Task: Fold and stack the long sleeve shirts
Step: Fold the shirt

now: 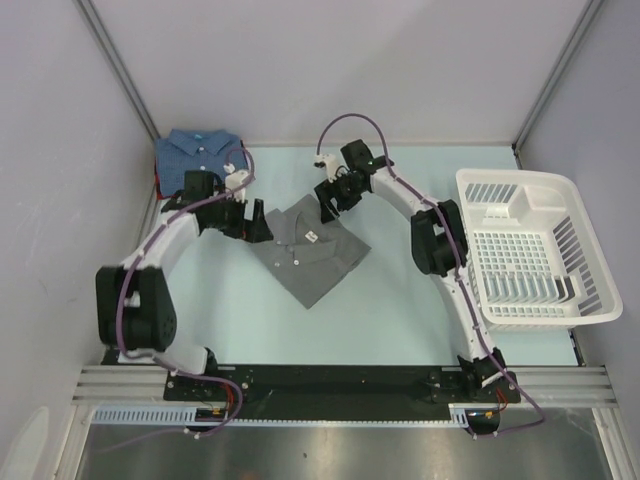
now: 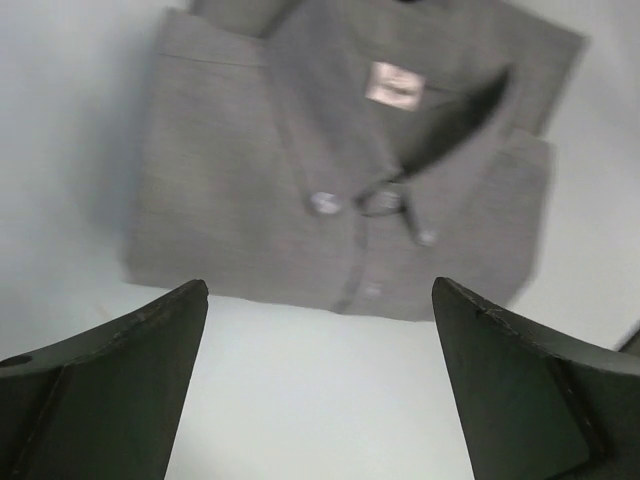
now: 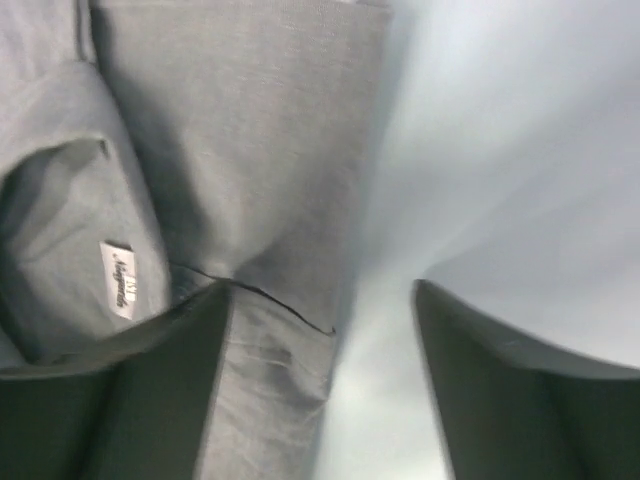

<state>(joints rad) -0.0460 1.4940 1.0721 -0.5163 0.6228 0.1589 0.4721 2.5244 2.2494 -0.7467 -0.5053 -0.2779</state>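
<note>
Grey woven shirt [image 1: 312, 252] folded rectangular, left pincer [image 2: 320, 290] spread wide, right pincer [image 3: 320, 290] parted.

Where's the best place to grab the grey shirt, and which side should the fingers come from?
Its outer edges, on two opposite sides: left gripper from the left, right gripper from the far, collar side. The grey shirt lies flat in folded layers, so one-sided lifting would likely unfold it.

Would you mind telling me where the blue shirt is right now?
In the top view, the blue shirt lies folded at the far-left corner of the table, behind the left arm and apart from the grey shirt.
</note>
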